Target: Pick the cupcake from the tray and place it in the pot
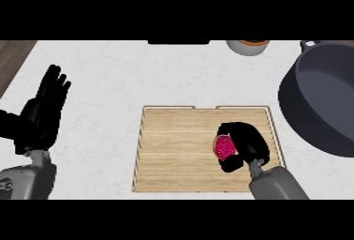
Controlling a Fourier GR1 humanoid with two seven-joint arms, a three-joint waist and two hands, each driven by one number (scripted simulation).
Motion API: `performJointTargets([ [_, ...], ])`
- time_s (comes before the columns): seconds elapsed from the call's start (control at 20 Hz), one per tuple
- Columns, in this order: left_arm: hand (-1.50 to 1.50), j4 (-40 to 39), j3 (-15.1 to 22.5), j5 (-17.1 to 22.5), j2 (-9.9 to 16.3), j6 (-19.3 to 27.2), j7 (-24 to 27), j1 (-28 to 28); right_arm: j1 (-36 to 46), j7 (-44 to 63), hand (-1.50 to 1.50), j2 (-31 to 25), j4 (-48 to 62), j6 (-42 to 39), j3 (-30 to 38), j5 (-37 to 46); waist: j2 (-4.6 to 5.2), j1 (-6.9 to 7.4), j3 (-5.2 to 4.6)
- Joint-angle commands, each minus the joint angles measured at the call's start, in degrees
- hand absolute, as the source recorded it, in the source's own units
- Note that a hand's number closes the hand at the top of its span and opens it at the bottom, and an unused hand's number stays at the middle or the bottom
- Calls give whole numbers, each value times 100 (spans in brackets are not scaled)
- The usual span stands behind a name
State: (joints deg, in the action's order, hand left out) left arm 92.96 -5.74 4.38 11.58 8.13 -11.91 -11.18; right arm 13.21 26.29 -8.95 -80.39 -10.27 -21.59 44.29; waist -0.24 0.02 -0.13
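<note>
A cupcake with pink frosting (223,146) lies on the wooden tray (173,150), toward its right side. My right hand (245,143) is curled round the cupcake from the right, and only the pink top shows on its left. The big dark pot (321,105) stands at the right edge of the counter, partly cut off by the view. My left hand (41,115) rests open at the left, fingers up, well away from the tray.
A small orange and white cup (247,46) stands at the far edge of the white counter, left of the pot. A dark wooden strip (12,58) borders the counter at the far left.
</note>
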Motion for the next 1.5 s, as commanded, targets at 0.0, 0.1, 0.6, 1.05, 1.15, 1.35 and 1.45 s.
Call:
performJointTargets([
  [0.0, 0, 284, -167, 68, 82, -77, -225, -5, 190, -149, 150, 318, 526, 121, 35, 334, 23, 17, 14],
  [0.1, 0, 441, 49, -95, -46, 67, -204, 231, -873, -546, 150, -288, -1026, -315, -646, 166, -8, -52, 13],
  [0.6, 0, 303, -183, 107, 135, -148, -274, 243, -3134, -2093, 150, -2260, -3930, 15, -1317, 233, -9, -132, 13],
  [1.05, 0, 216, -275, 111, 84, -43, -180, 130, -3453, -1724, 150, -1751, -5925, 1035, 865, -819, -15, -235, 15],
  [1.15, 0, 469, -189, 134, 95, -23, -519, -30, -3261, -1688, 150, -1550, -5675, 1131, 1374, -1226, 7, -98, 20],
  [1.35, 0, 60, -165, 18, 79, -70, -200, -153, -3346, -2137, 150, -1680, -5481, 1157, 2653, -2130, 19, -141, 20],
  [1.45, 0, 102, -142, 0, 41, -108, -125, 0, -2916, -1814, 150, -1787, -5393, 809, 3100, -2531, 23, -53, 13],
])
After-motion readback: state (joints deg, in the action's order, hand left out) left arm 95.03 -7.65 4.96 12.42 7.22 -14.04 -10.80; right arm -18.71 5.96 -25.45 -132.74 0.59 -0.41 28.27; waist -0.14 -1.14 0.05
